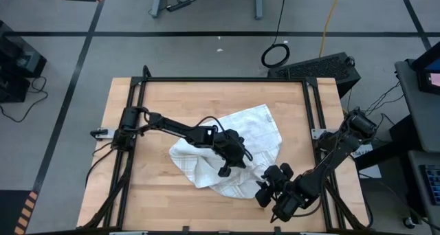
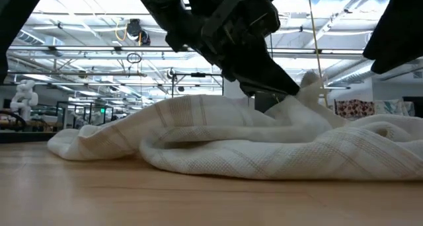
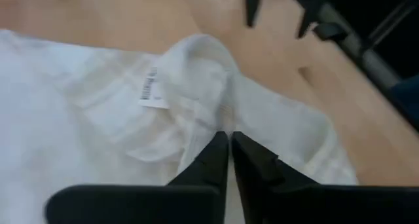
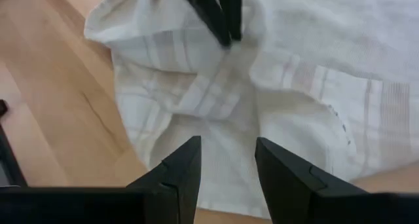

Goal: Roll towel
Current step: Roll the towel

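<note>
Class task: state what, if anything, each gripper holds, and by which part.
The left gripper pinches a raised fold near the middle of the towel. The right gripper holds nothing; its fingers are open.

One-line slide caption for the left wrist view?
Left claw shut, pinching a raised fold of the crumpled white towel, tag visible, on the wooden table.

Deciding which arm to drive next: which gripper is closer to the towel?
Left. The left gripper is down on the towel, fingers closed, pinching a fold. The right gripper hangs open just off the towel's near edge.
</note>
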